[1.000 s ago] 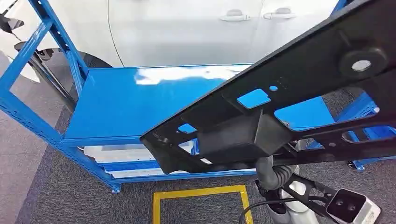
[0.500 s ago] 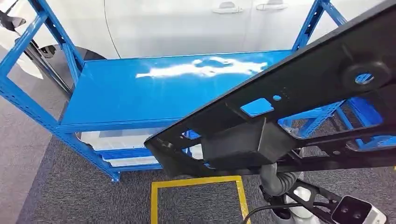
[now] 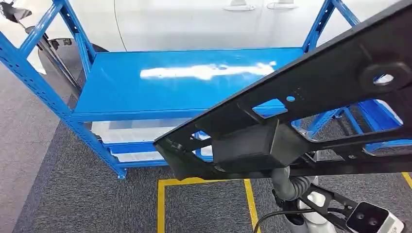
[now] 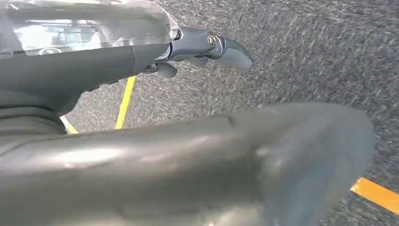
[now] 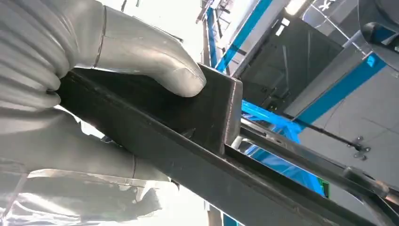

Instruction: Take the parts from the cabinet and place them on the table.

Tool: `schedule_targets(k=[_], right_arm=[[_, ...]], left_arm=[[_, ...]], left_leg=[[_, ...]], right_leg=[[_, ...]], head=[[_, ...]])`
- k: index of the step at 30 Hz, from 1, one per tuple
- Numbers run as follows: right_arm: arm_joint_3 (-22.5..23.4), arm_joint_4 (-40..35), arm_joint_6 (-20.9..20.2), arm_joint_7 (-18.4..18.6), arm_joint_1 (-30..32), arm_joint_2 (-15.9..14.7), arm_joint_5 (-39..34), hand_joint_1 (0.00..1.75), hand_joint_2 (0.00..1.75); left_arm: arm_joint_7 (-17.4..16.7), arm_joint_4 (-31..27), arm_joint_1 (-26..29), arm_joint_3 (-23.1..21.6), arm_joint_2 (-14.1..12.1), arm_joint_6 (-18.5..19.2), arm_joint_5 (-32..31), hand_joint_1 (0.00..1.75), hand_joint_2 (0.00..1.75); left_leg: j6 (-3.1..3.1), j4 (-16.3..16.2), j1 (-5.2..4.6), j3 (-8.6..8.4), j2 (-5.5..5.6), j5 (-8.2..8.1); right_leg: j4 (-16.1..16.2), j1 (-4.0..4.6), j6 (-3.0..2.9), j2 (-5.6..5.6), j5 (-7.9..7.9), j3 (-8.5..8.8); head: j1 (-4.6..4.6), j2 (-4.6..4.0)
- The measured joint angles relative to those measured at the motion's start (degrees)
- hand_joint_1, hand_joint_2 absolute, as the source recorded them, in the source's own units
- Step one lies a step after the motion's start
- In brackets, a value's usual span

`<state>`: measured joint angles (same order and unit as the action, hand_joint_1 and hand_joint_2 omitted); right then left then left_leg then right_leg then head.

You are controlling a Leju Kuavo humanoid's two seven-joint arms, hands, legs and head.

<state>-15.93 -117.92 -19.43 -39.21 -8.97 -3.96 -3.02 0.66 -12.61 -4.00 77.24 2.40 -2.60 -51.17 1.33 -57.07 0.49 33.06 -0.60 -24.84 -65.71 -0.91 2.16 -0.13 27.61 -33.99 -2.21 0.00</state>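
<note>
Right hand [image 5: 94, 89] clamped on boxy block of long black moulded plastic panel with cut-out holes [image 3: 311, 111], thumb pressed on block's face. Panel carried above the hand, slanting up and away, well short of blue metal shelving rack [image 3: 160, 92] beyond it. Probably stiff, light for its size but long, so likely to swing and twist from a one-point hold; smooth plastic, maybe slippery; block looks the sound place to grip. Left hand [image 4: 207, 47] hanging over grey carpet with yellow tape lines [image 4: 301, 52], fingers open and nearly straight, holding nothing.
</note>
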Motion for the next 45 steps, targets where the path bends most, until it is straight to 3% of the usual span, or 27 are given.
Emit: schedule_targets(k=[1, 2, 5, 6, 7, 8, 10, 11, 12, 14, 16, 17, 20, 22, 24, 26, 27, 28, 29, 32, 33, 36, 38, 40, 43, 44, 45], right_arm=[[0.0, 0.0, 0.0, 0.0, -0.1, 0.0, -0.1, 1.75, 1.75], [0.0, 0.0, 0.0, 0.0, -0.4, 0.0, -0.2, 1.75, 1.75], [0.0, 0.0, -0.2, 0.0, -0.6, 0.0, -0.5, 1.75, 1.75], [0.0, 0.0, -0.3, 0.0, -0.7, 0.0, -0.5, 1.75, 1.75], [0.0, 0.0, -0.4, 0.0, -0.8, 0.0, -0.6, 1.75, 1.75], [0.0, 0.0, -0.6, 0.0, -1.0, 0.0, -0.7, 1.75, 1.75], [0.0, 0.0, -0.9, 0.0, -1.1, 0.0, -0.9, 1.75, 1.75], [0.0, 0.1, -1.0, 0.0, -1.1, 0.0, -0.9, 1.75, 1.75], [0.0, 0.1, -1.0, 0.0, -1.1, 0.0, -1.0, 1.75, 1.75], [0.0, 0.2, -1.0, 0.0, -1.1, 0.0, -1.0, 1.75, 1.75], [0.0, 0.2, -1.1, 0.0, -1.1, 0.0, -1.0, 1.75, 1.75], [0.0, 0.2, -1.2, 0.0, -1.1, 0.0, -1.0, 1.75, 1.75], [0.0, 0.2, -1.6, 0.0, -1.4, 0.0, -1.2, 1.75, 1.75], [0.0, 0.2, -2.1, 0.0, -1.5, 0.0, -1.2, 1.75, 1.75], [0.0, 0.2, -2.4, 0.0, -1.8, 0.0, -1.2, 1.75, 1.75], [0.0, 0.3, -2.6, 0.0, -1.8, 0.0, -1.4, 1.75, 1.75], [0.0, 0.5, -2.8, 0.0, -1.8, 0.0, -1.4, 1.75, 1.75], [0.0, 0.6, -2.9, 0.0, -1.8, 0.0, -1.4, 1.75, 1.75], [0.0, 0.7, -3.0, 0.0, -1.8, 0.0, -1.4, 1.75, 1.75], [0.0, 0.7, -3.1, 0.0, -2.1, 0.0, -1.3, 1.75, 1.75], [0.0, 0.7, -3.1, 0.0, -2.2, 0.0, -1.2, 1.75, 1.75], [0.0, 0.6, -2.8, 0.0, -2.0, 0.0, -1.0, 1.75, 1.75], [0.0, 0.1, -2.6, 0.0, -1.9, 0.0, -1.0, 1.75, 1.75], [0.0, -0.2, -2.6, 0.0, -1.9, 0.1, -1.2, 1.75, 1.75], [0.4, -0.3, -3.3, 0.0, -1.0, 0.1, -1.1, 1.75, 1.75], [0.5, -0.3, -3.3, 0.0, -0.7, 0.1, -1.0, 1.75, 1.75], [0.6, -0.3, -3.3, 0.0, -0.6, 0.1, -1.0, 1.75, 1.75]], left_arm=[[0.1, 0.0, 0.0, 0.0, 0.0, 0.0, 0.0, 0.0, 0.0], [0.3, 0.0, -0.1, 0.0, 0.1, 0.0, 0.0, 0.0, 0.0], [0.9, 0.0, -0.3, 0.0, 0.1, -0.2, 0.1, 0.0, 0.0], [1.2, 0.0, -0.3, 0.0, 0.1, -0.2, 0.1, 0.0, 0.0], [1.4, 0.0, -0.3, 0.0, 0.1, -0.3, 0.1, 0.0, 0.0], [1.5, 0.0, -0.3, 0.0, 0.2, -0.2, 0.1, 0.0, 0.0], [1.6, 0.0, -0.3, 0.0, 0.2, -0.2, 0.1, 0.0, 0.0], [1.7, 0.0, -0.3, 0.0, 0.2, -0.2, 0.1, 0.0, 0.0], [1.7, 0.0, -0.3, 0.0, 0.2, -0.2, 0.1, 0.0, 0.0], [1.9, 0.0, -0.3, 0.0, 0.2, -0.1, 0.1, 0.0, 0.0], [2.2, 0.0, -0.4, 0.0, 0.2, 0.2, -0.1, 0.0, 0.0], [2.1, 0.0, -0.5, 0.0, 0.2, 0.2, -0.3, 0.0, 0.0], [1.9, 0.0, -0.5, 0.0, 0.2, 0.3, -0.5, 0.0, 0.0], [1.9, 0.0, -0.5, 0.0, 0.2, 0.2, -0.5, 0.0, 0.0], [1.9, 0.0, -0.7, 0.0, 0.3, 0.1, -0.6, 0.0, 0.0], [1.9, 0.0, -0.6, 0.0, 0.3, -0.1, -0.9, 0.0, 0.0], [1.9, 0.0, -0.6, -0.1, 0.3, -0.3, -1.1, 0.0, 0.0], [1.9, 0.0, -0.6, -0.1, 0.3, -0.3, -1.2, 0.0, 0.0], [1.9, 0.0, -0.6, -0.2, 0.3, -0.4, -1.3, 0.0, 0.0], [2.1, 0.0, -0.6, -0.2, 0.4, -1.1, -1.7, 0.0, 0.0], [2.3, 0.0, -0.6, -0.2, 0.6, -1.6, -1.9, 0.0, 0.0], [3.3, 0.0, -0.6, -0.4, 0.6, -3.0, -2.7, 0.0, 0.0], [4.0, 0.0, -0.6, -0.8, 0.6, -3.6, -3.1, 0.0, 0.0], [4.7, 0.0, -0.6, -1.4, 0.8, -3.9, -3.5, 0.0, 0.0], [5.5, 0.0, -0.5, -1.6, 0.8, -4.0, -3.5, 0.0, 0.0], [5.7, 0.0, -0.4, -1.6, 0.8, -4.0, -3.5, 0.0, 0.0], [5.8, 0.0, -0.4, -1.6, 0.8, -4.0, -3.6, 0.0, 0.0]], left_leg=[[-0.15, -0.4, 0.01, 0.49, 0.02, 0.1], [-0.56, -0.7, -0.2, 1.06, 0.07, 0.36], [-1.71, -0.4, 0.1, 1.42, 0.04, 1.49], [-2.11, -0.3, -0.16, 1.47, 0.07, 1.75], [-2.23, -1.0, 0.14, 1.74, 0.2, 0.87], [-2.39, -3.2, 0.1, 2.64, 0.25, -1.95], [-2.7, -11.8, 0.22, 5.59, 0.25, -7.9], [-2.86, -16.1, 0.22, 6.87, 0.26, -9.57], [-2.93, -17.9, 0.23, 7.03, 0.26, -9.31], [-2.87, -14.7, 0.23, 4.22, 0.25, -6.31], [-2.48, -3.5, 0.24, -3.19, 0.26, -2.86], [-2.09, 0.2, 0.05, -5.44, 0.31, -4.53], [-1.39, 0.1, -0.35, -4.36, 0.36, -3.8], [-0.53, 0.7, 0.08, -4.01, 0.19, -2.95], [0.26, 0.8, 0.27, -3.3, 0.1, -1.99], [0.32, 0.7, 0.15, -2.34, 0.09, -1.35], [0.31, 0.6, 0.11, -1.8, 0.08, -1.08], [0.28, 0.4, 0.09, -1.47, 0.08, -0.94], [0.19, 0.2, 0.08, -1.16, 0.1, -0.8], [-0.13, -0.1, 0.06, -0.94, 0.19, -0.6], [-0.52, -0.2, -0.21, -0.72, 0.18, -0.41], [-1.44, -0.1, -0.06, -0.45, 0.08, 0.08], [-2.02, -0.3, -0.25, -0.15, 0.11, -0.06], [-2.45, -6.4, 0.01, 2.32, 0.29, -4.63], [-2.95, -18.7, 0.15, 7.13, 0.28, -10.2], [-2.99, -19.0, 0.17, 7.09, 0.28, -9.7], [-2.93, -16.6, 0.19, 5.56, 0.3, -8.08]], right_leg=[[4.9, 0.0, -0.19, 0.01, -0.35, 3.21], [8.0, 0.42, -0.54, 0.09, 1.26, 4.94], [8.2, 0.86, -1.53, 0.16, 0.71, 4.04], [8.9, 0.5, -2.36, 0.11, 0.13, 3.91], [9.3, 0.27, -2.82, -0.28, -0.44, 3.9], [9.4, 0.27, -3.48, -0.25, -0.91, 3.48], [9.4, 0.46, -3.71, -0.27, -1.79, 2.42], [9.3, 0.55, -3.71, -0.27, -2.24, 1.76], [9.2, 0.58, -3.66, -0.26, -2.6, 1.21], [8.8, 0.58, -3.46, -0.25, -3.11, 0.22], [8.2, 0.57, -3.09, -0.23, -3.48, -0.53], [8.0, 0.81, -2.75, -0.26, -3.69, -0.88], [8.0, 0.69, -1.65, -0.27, -4.53, -0.99], [8.2, 0.96, -1.01, -0.13, -5.07, -1.17], [3.3, 0.56, -0.52, 0.03, -0.4, -3.37], [-6.5, 0.33, -0.04, 0.03, 4.71, -7.14], [-10.2, 0.26, 0.07, 0.02, 5.97, -8.33], [-10.6, 0.23, 0.09, 0.02, 5.8, -8.1], [-8.4, 0.21, -0.01, 0.02, 4.52, -6.35], [6.9, 0.31, -0.95, 0.0, -0.82, 3.1], [8.2, 0.77, -1.29, 0.0, 0.12, 3.57], [8.2, 1.05, -2.01, 0.12, -0.64, 2.92], [9.2, 0.29, -2.84, -0.01, -1.43, 2.95], [9.4, 0.36, -3.57, 0.05, -1.94, 2.61], [9.2, 0.49, -3.61, 0.42, -2.37, 1.83], [9.1, 0.49, -3.53, 0.74, -2.49, 1.6], [8.9, 0.49, -3.43, 1.12, -2.55, 1.45]], head=[[0.0, 0.0], [0.0, 0.0], [0.0, 0.0], [0.0, -0.02], [0.0, 0.0], [0.0, 0.0], [0.0, 0.0], [0.0, 0.0], [0.0, 0.0], [0.0, 0.0], [0.0, 0.0], [0.0, 0.0], [0.0, 0.0], [0.0, 0.0], [0.0, 0.0], [0.0, 0.0], [0.0, 0.0], [0.0, 0.0], [0.0, 0.0], [0.0, 0.0], [0.0, 0.0], [0.0, 0.0], [0.0, 0.0], [0.0, 0.0], [0.0, 0.0], [0.0, 0.0], [0.0, 0.0]])
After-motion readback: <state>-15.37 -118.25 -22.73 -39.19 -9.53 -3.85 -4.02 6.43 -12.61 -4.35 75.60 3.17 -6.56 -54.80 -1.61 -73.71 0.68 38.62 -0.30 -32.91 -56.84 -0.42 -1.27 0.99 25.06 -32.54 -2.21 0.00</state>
